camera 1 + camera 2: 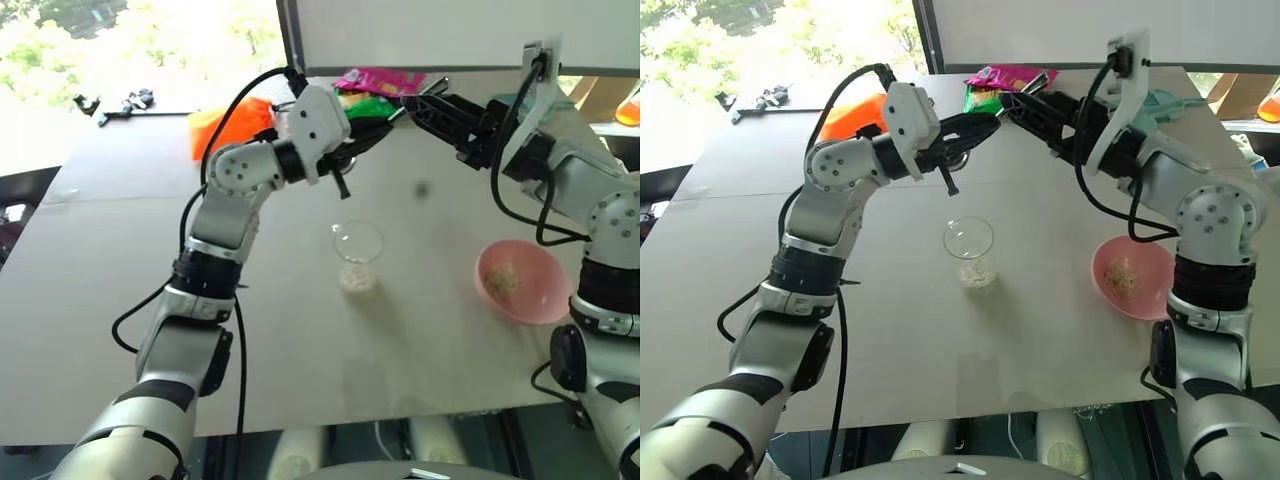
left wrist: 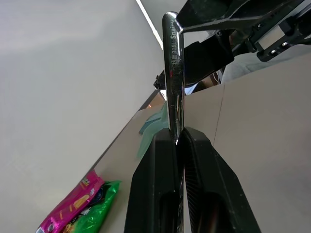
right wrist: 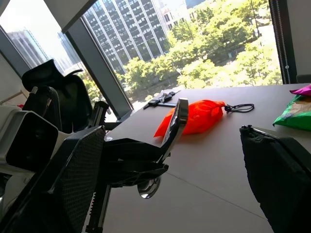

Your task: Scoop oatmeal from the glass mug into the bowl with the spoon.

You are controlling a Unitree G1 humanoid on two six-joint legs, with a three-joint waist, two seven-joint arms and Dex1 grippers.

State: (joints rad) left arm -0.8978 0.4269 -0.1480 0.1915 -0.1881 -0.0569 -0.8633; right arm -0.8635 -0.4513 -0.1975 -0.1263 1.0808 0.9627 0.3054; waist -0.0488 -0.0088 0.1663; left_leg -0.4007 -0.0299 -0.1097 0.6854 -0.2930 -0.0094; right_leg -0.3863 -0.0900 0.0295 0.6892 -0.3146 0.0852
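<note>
Slim silver spoon (image 2: 172,73) raised above the table, handle end up, oval bowl low. Clear glass mug (image 1: 357,251) upright mid-table, pale flaky oatmeal (image 1: 357,276) at its bottom. Pink bowl (image 1: 540,275) well apart to the right, a small heap of oatmeal inside.

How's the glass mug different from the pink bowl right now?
The mug is clear, tall and narrow; the bowl is pink, opaque, shallow and wider. The mug stands mid-table; the bowl sits near the table's right edge. Both stand upright, apart from each other, each holding some oatmeal.
</note>
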